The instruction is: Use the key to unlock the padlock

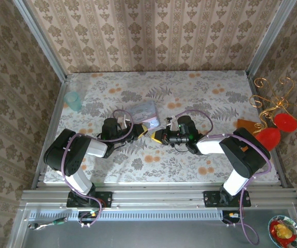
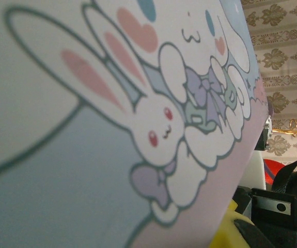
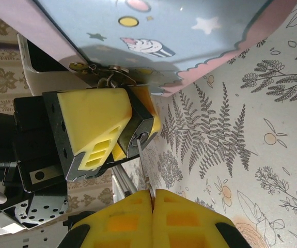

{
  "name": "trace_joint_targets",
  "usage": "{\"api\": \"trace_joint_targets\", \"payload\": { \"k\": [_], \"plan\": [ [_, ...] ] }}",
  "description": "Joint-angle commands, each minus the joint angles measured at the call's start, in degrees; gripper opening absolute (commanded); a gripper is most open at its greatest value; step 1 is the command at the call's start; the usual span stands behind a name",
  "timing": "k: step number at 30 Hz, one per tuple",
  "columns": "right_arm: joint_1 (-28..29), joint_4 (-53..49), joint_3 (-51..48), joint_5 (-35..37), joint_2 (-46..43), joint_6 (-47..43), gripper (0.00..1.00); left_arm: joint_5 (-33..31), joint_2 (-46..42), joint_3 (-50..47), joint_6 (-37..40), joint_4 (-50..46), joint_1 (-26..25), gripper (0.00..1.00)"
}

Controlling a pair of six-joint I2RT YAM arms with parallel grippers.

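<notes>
Matt black padlock (image 3: pixel 141 132), shiny metal key (image 3: pixel 139 150)

Left jaws and right jaws nearly touching mid-table, pale box (image 1: pixel 144 109) beside, teal cup (image 1: pixel 74 101) apart

Padlock (image 3: pixel 139 132) half-hidden between yellow fingers (image 3: pixel 94 121)

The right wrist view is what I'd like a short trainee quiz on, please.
1. True or false: the jaws of the right gripper are shut on the key.
2. What holds the padlock? A) the left gripper B) a vice C) a person's hand.
3. Which printed item sits right beside the padlock?
Key: 1 true; 2 A; 3 the cartoon-printed box.
</notes>
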Motion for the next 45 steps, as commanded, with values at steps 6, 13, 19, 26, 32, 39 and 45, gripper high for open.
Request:
{"api": "trace_joint_targets", "payload": {
  "k": [6,13,19,26,32,39,45],
  "plan": [
    [0.99,2.1,0.29,-1.46,0.47,0.45,0.0,2.27,-0.55,1.38,-1.72,2.77,0.14,0.01],
    [1.0,2.03,0.4,-1.39,0.32,0.38,0.0,2.71,-1.3,1.56,-1.9,1.97,-0.1,0.01],
    [0.82,-0.98,0.8,-0.68,-0.67,-1.7,0.0,2.89,-2.71,1.3,-1.87,0.88,-0.54,0.01],
    [0.82,-1.48,1.08,-0.8,-0.86,-1.88,0.0,3.33,-3.76,1.21,-1.87,0.02,-0.83,0.01],
    [0.82,-0.81,0.68,-0.81,-2.09,-1.38,0.0,3.24,-3.47,1.04,-1.39,-0.36,-1.01,0.01],
    [0.82,-2.07,0.03,-0.54,-3.22,-2.19,0.0,3.03,-3.97,1.16,0.6,-2.91,-0.27,0.01],
    [0.93,-0.4,-0.59,-1.31,-3.13,-1.73,0.0,3.33,-4.71,1.46,1.89,-5.39,0.48,0.01]
  ]
}}
